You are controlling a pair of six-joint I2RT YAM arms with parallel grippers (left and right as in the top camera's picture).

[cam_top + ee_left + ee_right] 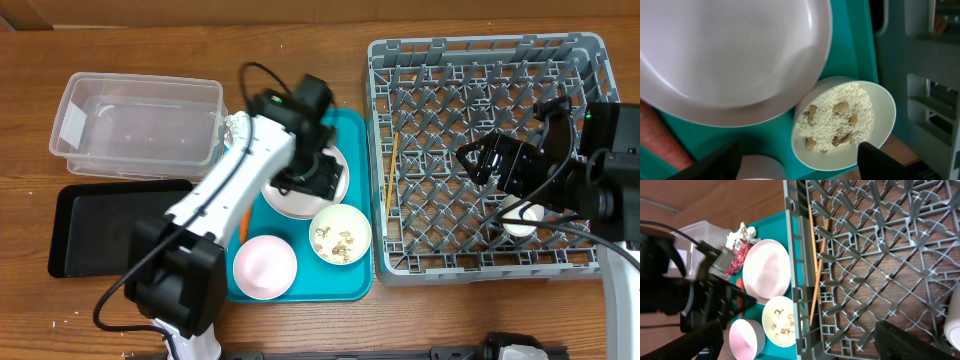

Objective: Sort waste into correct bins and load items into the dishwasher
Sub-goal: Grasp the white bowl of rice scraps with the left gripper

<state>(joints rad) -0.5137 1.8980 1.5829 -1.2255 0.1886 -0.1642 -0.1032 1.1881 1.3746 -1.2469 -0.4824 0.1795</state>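
Observation:
My left gripper (315,178) (797,164) is open and hovers low over the teal tray, above a large white plate (300,195) (730,55). A white bowl with tan crumbs (340,233) (842,120) and a pink dish (265,265) (760,169) sit just in front of it. My right gripper (478,160) (800,345) is open and empty above the grey dish rack (490,70) (880,255). A small white cup (520,215) (954,315) stands in the rack. Silver foil (745,231) and a red wrapper (737,255) lie at the tray's far corner.
The clear tub (130,120) and the black tray (100,230) lie left of the teal tray (350,130). Wooden chopsticks (392,170) (815,255) lie along the rack's left side. An orange item (660,137) lies beside the plate.

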